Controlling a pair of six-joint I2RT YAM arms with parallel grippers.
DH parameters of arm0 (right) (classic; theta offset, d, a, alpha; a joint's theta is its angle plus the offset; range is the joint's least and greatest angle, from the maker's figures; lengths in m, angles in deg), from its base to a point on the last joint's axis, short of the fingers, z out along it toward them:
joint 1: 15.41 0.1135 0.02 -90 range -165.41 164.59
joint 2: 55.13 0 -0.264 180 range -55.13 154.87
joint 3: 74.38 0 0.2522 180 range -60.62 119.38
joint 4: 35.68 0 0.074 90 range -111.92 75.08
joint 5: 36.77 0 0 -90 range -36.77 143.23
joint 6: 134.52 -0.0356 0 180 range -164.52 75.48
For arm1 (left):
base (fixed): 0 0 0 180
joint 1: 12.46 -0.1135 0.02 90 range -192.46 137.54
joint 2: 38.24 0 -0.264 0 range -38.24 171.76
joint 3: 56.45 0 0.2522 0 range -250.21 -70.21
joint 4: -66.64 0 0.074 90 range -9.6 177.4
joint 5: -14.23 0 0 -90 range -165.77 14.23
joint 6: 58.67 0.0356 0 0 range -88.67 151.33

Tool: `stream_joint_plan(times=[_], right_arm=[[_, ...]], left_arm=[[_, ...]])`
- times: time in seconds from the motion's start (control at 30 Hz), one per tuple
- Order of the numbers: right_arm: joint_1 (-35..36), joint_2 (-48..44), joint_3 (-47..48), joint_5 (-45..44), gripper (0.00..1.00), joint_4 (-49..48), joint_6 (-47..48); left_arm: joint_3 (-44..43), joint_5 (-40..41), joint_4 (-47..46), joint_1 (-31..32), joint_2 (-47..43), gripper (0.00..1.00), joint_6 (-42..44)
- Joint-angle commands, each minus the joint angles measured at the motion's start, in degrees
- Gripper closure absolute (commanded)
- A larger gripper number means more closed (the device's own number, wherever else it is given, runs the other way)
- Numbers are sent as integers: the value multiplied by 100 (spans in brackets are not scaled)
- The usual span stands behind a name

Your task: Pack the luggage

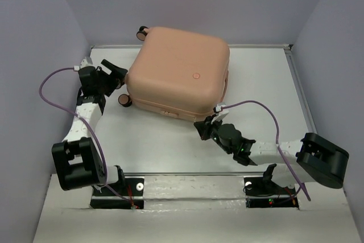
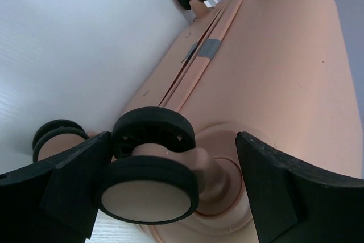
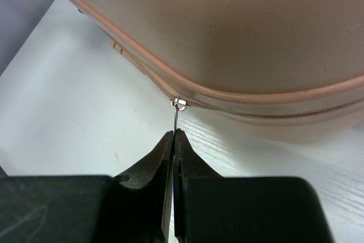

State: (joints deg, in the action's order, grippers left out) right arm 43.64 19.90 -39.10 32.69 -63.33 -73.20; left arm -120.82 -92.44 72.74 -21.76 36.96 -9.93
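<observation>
1. The luggage (image 1: pixel 179 69), a large peach-pink hard-shell suitcase with rounded corners, lies flat and lid-down-closed on the white table (image 1: pixel 170 146), toward the far side and turned a bit askew.
2. The right gripper (image 3: pixel 173 140) is pinched tight on the thin silver metal zipper pull (image 3: pixel 177 116) at the near edge of the shell. The pull's tab is stretched straight out from the slider.
3. The left gripper (image 2: pixel 173 135) is spread wide and straddles a black-and-pink twin caster wheel (image 2: pixel 149 194) at the left end. The left finger is touching or just beside the wheel (can't tell which), and the right finger is apart from it.
4. Handling guess: the shell is stiff and smooth and looks slippery, too broad for either gripper to span, and probably the heaviest thing here. It's likely to slide or pivot on the table if the zip is tugged with nothing bracing it.
5. Sensible holds are the wheel stem for bracing and the pull tab for the zip. The tab is small and thin, so it's easy to lose.
6. Materials: matte moulded plastic shell with fine scuffs, a woven peach zip track (image 3: pixel 256 112) between two ridged lips, rubbery black wheel tyres, and a faintly grained tabletop.
</observation>
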Motion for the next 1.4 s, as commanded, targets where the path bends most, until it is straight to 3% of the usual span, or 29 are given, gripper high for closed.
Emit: stream_joint_plan(times=[0.0, 0.17, 0.27, 0.43, 0.47, 0.5, 0.53, 0.63, 0.77, 0.87, 1.1, 1.37], right_arm=[[213, 30, 19, 428, 93, 265, 39], [213, -32, -25, 375, 93, 308, 65], [213, -102, -16, 375, 93, 370, 48], [99, -146, -86, 489, 93, 397, 3], [98, -146, -86, 541, 93, 405, 12], [98, -137, -34, 577, 93, 397, 38], [98, -94, 36, 690, 93, 414, 73], [98, 152, 517, 980, 93, 511, 302], [642, 1003, 1710, 858, 93, 485, 846], [766, 1803, 2346, 1120, 93, 187, 777], [819, 3507, 3997, 2201, 93, 396, 443], [1144, 4389, 5141, 2738, 93, 642, 574]], left_arm=[[-238, -635, -867, -28, 293, 1, -496], [-160, -759, -1378, -37, 636, 1, -866], [51, -829, -1808, -37, 654, 11, -1121], [508, -724, -2608, -28, 593, 54, -1447], [639, -707, -2705, -28, 558, 79, -1508], [710, -680, -2897, -28, 531, 92, -1534], [754, -663, -2951, -19, 496, 94, -1535], [930, -549, -3075, 138, 198, 94, -1360], [1140, -372, -3005, 657, -294, 94, -1148], [1264, -679, -2926, 886, -505, 94, -1139], [1440, -855, -1829, 1069, -1665, 94, -604], [1897, -1093, -1037, 1150, -2824, 94, -428]])
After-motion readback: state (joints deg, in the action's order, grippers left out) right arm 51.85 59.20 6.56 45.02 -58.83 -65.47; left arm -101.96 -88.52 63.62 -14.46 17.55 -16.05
